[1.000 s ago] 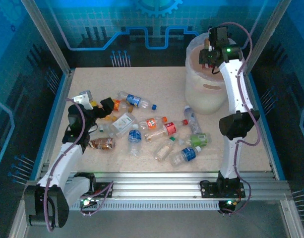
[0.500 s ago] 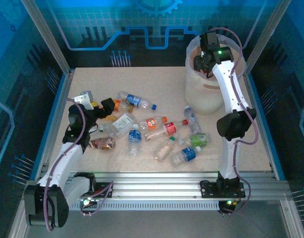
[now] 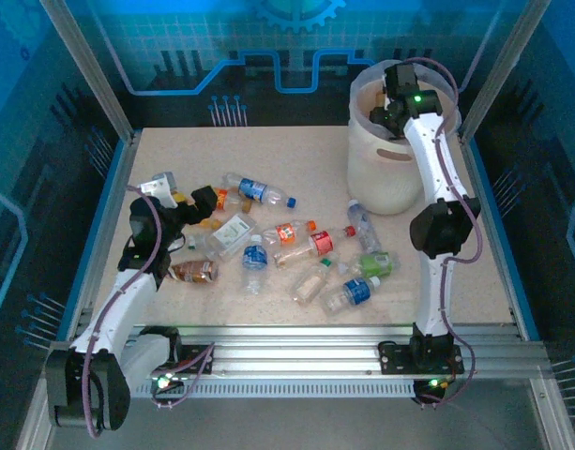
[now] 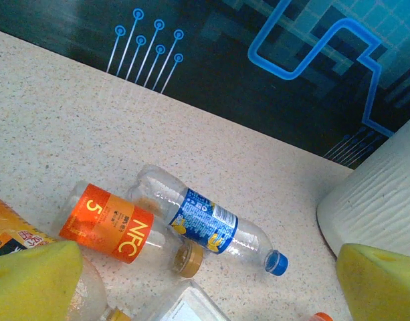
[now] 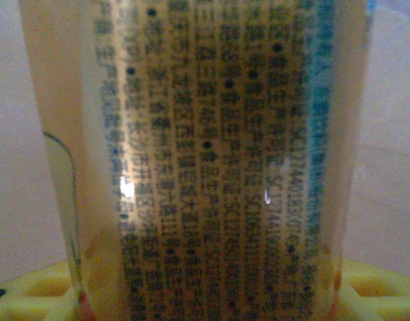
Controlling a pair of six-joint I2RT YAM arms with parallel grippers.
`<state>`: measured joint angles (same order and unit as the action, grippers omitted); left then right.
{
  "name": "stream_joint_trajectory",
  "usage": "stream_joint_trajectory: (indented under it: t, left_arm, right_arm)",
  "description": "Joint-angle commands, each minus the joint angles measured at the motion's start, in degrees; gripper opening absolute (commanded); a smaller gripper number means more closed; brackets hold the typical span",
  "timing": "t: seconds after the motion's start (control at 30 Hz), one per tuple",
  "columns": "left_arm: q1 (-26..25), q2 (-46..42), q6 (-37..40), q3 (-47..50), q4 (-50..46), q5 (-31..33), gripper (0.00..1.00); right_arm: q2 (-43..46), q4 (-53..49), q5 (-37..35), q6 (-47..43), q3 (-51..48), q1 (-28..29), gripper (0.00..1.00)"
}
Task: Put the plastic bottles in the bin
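Right gripper (image 3: 385, 112), a second ago higher over the mouth of the bin (image 3: 381, 183), now hangs lower over it. It pinches a bottle (image 5: 211, 154) with a printed label, seemingly orange-tinted. Left gripper (image 3: 198, 202) is unmoved, its fingers spread wide above the remaining bottles (image 3: 296, 246) on the table (image 3: 296, 159).

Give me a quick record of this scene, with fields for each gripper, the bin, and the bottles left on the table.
Right gripper: closed on a held bottle with a printed label, over the bin's mouth
Left gripper: open, holding nothing, high over the left of the table
Bin: upright, far right corner
Ahead of left gripper: orange-label bottle and blue-label bottle, lying side by side
Loose bottles: many, lying across the table's middle
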<state>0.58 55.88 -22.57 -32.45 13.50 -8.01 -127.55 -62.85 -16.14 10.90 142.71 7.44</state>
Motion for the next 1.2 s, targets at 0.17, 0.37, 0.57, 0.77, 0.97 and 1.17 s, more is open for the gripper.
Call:
stream_joint_trajectory:
  t: [0.17,0.37,0.57,0.77,0.97,1.17]
  left_arm:
    - [-0.4,0.0,0.5,-1.7,-1.0,-0.1,0.99]
    - [-0.5,0.0,0.6,-1.7,-1.1,0.2,0.99]
    - [-0.5,-0.3,0.8,-1.7,-0.9,0.4,0.99]
    - [-0.5,-0.3,1.0,-2.1,-1.0,0.9,0.99]
    - [-0.4,-0.3,0.9,-2.0,-0.9,1.3,0.99]
    - [-0.4,-0.5,0.7,-2.0,-1.0,1.4,0.99]
  right_arm:
    - [-3.0,-0.8,9.9,-0.3,1.3,-0.7,0.34]
    - [-1.7,3.1,14.4,-0.9,0.0,0.2,0.34]
    - [-1.4,6.1,16.6,-0.7,-0.2,1.9,0.33]
    - [-1.7,5.6,20.0,1.6,1.1,3.2,0.33]
    - [-2.0,2.9,24.5,3.7,2.3,3.3,0.33]
    - [-1.2,2.7,31.7,6.0,2.5,2.2,0.33]
